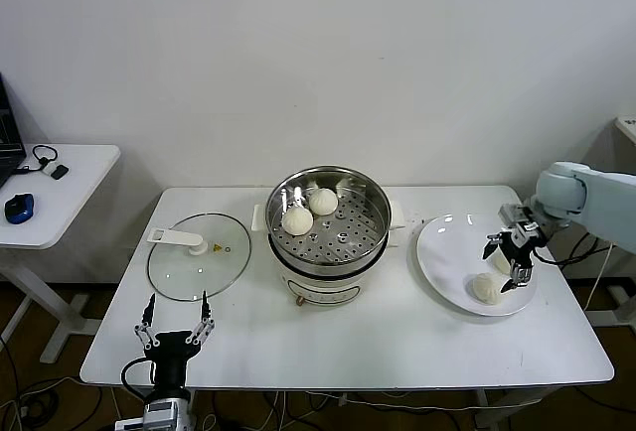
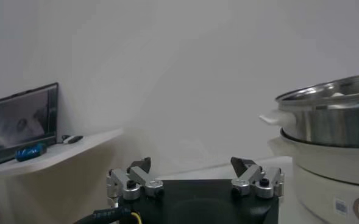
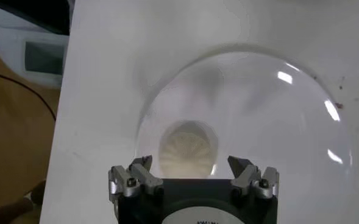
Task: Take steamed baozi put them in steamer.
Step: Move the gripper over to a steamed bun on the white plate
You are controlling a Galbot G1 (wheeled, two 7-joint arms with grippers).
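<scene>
While white walls back the white table point(image 1: 397, 342), both grippers point(image 1: 513, 257) point(image 1: 176, 317) hang released.

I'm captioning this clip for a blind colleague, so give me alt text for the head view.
The right tool hangs open over a bun on the white plate, right of the steamer, which holds two buns. The glass lid lies to its left, with the left tool open at the table's near edge.
</scene>
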